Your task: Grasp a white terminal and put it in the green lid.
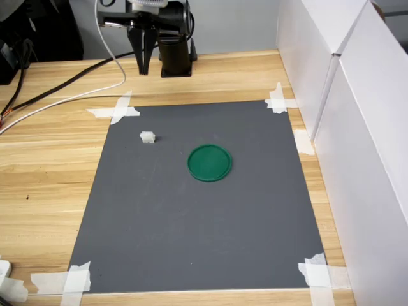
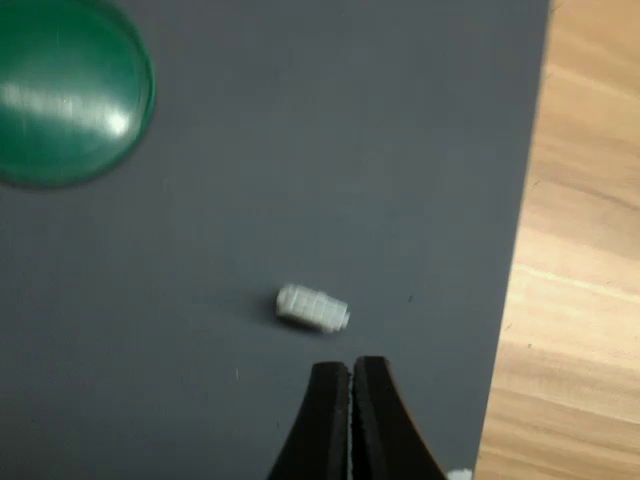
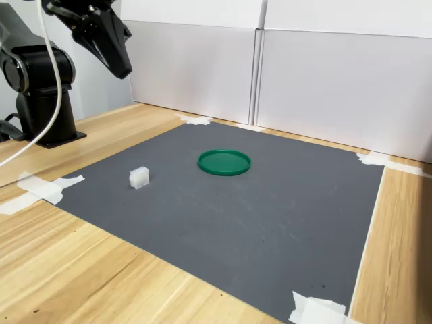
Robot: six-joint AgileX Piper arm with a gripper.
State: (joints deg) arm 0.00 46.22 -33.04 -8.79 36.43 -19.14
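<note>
Closed, empty gripper point(image 2: 351, 372) fingers hover clear of our white terminal point(image 2: 312, 306).
We've nothing done: green lid point(image 1: 210, 162) is empty.

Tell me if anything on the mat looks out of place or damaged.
Nothing stands out. The white terminal sits alone on the grey mat, apart from the empty green lid, and the gripper hangs shut nearby.

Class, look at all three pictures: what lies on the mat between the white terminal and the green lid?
Nothing: only bare grey mat separates the white terminal from the green lid. Both exterior views and the wrist view show this.
</note>
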